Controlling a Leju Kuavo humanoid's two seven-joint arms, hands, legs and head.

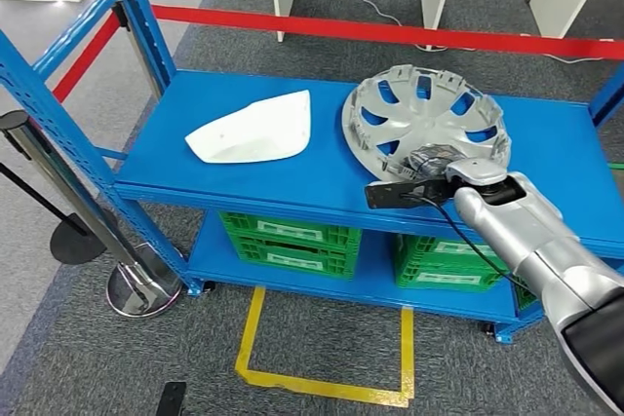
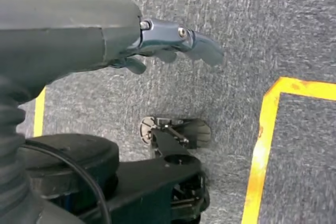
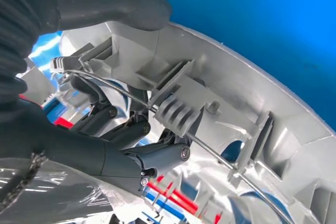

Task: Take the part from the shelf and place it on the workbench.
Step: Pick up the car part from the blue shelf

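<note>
1. The silver wheel cover [image 1: 425,122] is lying on the top level of the blue shelf [image 1: 324,177], inner side up, toward the right of that level.
2. The right hand [image 1: 430,165] is sitting at the wheel cover's near rim; in the right wrist view its dark fingers [image 3: 158,156] are reaching in under the rim's ribs and wire ring while the thumb [image 3: 118,3] is lying over the outer edge, so it seems to be grasping the wheel cover at the rim, probably because the thin edge gives the only purchase.
3. A white curved cover [image 1: 253,131] is resting on the same level, well apart from the wheel cover, on its left.
4. The left hand [image 2: 174,43] is hanging over the grey carpet, fingers extended and holding nothing.
5. Green crates [image 1: 291,239] are sitting on the level below the wheel cover.
</note>
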